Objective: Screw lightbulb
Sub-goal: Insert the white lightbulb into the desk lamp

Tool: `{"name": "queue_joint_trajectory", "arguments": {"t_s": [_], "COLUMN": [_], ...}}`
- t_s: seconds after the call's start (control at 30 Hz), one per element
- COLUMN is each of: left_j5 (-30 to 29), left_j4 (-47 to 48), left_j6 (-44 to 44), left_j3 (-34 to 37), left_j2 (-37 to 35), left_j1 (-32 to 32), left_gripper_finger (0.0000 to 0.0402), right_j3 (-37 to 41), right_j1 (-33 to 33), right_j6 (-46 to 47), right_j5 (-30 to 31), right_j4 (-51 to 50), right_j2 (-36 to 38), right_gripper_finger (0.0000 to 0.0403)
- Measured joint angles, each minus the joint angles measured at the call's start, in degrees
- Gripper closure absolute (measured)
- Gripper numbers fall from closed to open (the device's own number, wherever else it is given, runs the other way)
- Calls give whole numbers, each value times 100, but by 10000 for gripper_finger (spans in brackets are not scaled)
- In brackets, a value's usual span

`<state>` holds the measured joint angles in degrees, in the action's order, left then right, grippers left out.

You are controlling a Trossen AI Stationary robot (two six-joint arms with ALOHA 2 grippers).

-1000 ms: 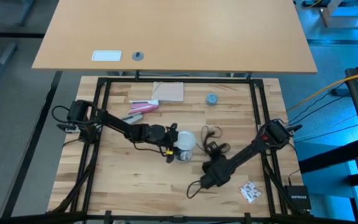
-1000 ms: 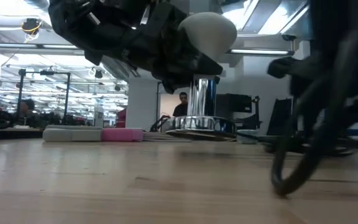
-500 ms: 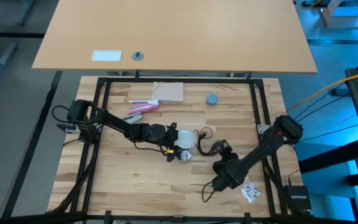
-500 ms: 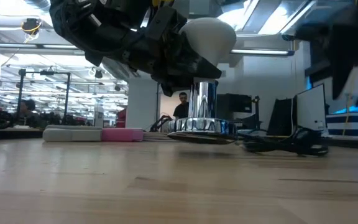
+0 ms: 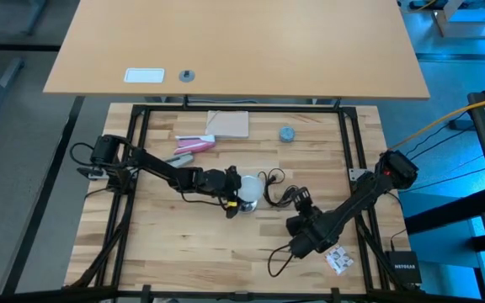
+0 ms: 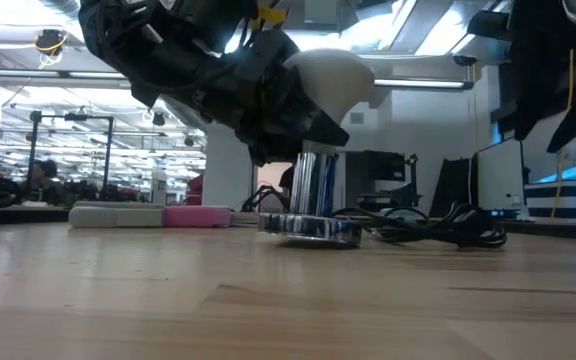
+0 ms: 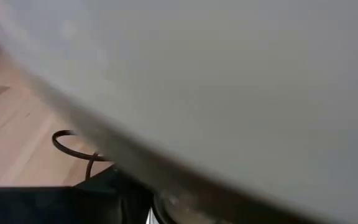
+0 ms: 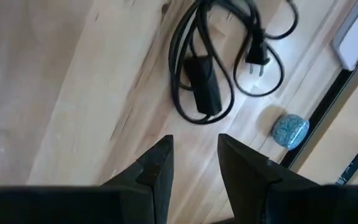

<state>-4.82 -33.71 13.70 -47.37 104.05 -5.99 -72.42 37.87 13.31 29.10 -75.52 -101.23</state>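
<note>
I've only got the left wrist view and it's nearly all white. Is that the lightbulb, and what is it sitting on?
Observer: Yes. In the low view the lightbulb stands on top of the silvery socket, with the left pincer right at it.
Operator: Where's the other arm?
Observer: The right pincer is open and empty. It is off to the side of the socket, facing the coiled black cord.
Operator: Anything else close by?
Observer: A small blue-grey cap lies farther back on the table, clear of both arms.
</note>
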Motion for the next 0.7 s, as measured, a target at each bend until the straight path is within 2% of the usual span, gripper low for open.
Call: {"name": "queue_joint_trajectory", "arguments": {"t_s": [0.13, 0.37, 0.7], "left_j5": [0, 7, 14], "left_j4": [62, 166, 1639], "left_j6": [1, -390, -190], "left_j3": [0, 2, -10], "left_j2": [-39, -323, -450], "left_j1": [-1, 17, 15], "left_gripper_finger": [160, 163, 164], "right_j3": [0, 0, 0], "right_j1": [4, 4, 2], "right_j6": [12, -1, 6], "right_j5": [226, 224, 132], "right_j4": [83, 73, 106], "right_j2": [0, 0, -2], "right_gripper_finger": [275, 275, 275]}}
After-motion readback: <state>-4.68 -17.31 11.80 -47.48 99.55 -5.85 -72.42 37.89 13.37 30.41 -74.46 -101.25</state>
